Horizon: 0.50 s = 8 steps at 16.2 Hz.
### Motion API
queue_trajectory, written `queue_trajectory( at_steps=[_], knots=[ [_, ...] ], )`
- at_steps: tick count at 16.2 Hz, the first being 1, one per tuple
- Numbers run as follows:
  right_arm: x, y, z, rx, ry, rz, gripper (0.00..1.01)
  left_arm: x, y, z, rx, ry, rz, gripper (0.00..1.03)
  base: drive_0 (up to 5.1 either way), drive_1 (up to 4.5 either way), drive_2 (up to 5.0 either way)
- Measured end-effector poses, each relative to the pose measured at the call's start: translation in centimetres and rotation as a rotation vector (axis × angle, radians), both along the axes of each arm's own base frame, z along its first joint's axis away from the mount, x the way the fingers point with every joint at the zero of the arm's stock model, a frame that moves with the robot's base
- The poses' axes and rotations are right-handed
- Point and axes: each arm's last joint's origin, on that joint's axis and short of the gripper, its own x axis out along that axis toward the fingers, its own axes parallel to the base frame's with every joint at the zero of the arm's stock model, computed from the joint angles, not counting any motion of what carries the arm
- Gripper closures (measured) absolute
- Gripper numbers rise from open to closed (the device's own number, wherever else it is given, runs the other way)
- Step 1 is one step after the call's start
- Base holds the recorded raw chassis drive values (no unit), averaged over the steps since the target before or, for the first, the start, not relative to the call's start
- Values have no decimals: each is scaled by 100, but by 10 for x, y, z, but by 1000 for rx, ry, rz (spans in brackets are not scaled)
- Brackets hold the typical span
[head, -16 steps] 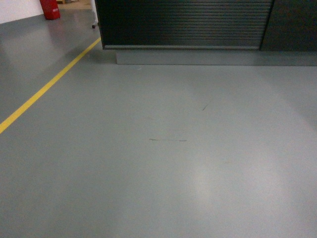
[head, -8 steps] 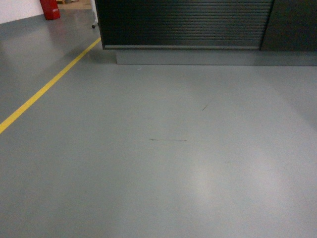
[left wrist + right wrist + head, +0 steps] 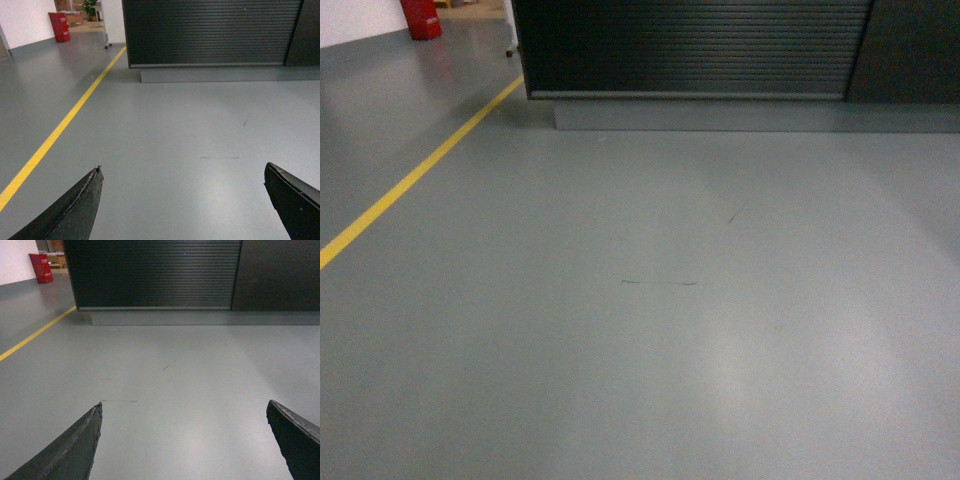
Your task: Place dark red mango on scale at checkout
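1. At the far left of my head view, a red bin stands against a white wall, well beyond the grey floor.
2. A yellow line runs on a slant across the floor, from the left edge up toward the counter's left corner.
3. My left gripper shows only in its wrist view: two dark fingers spread wide, holding nothing, bare floor between them.
4. Centre and top, the checkout shows its black slatted front on a grey plinth; its top lies out of frame.
5. Two thin dark scuffs mark the floor in front of it.
6. My right gripper likewise stands wide open and empty, seen only by its own camera.
7. Neither the dark red mango nor the scale appears in any view, so I cannot tell where they are.
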Motion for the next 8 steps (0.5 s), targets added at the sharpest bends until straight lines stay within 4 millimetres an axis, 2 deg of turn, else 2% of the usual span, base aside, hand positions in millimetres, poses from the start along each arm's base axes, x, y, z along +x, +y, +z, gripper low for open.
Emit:
queue_trajectory(
  at_steps=[5,8],
  knots=[
    [0,0,0,0,0,0,3,0,0,0,0,0,0,5,-3,141,-146],
    [0,0,0,0,-1,0,3,0,0,0,0,0,0,5,-15,304,-334]
  ],
)
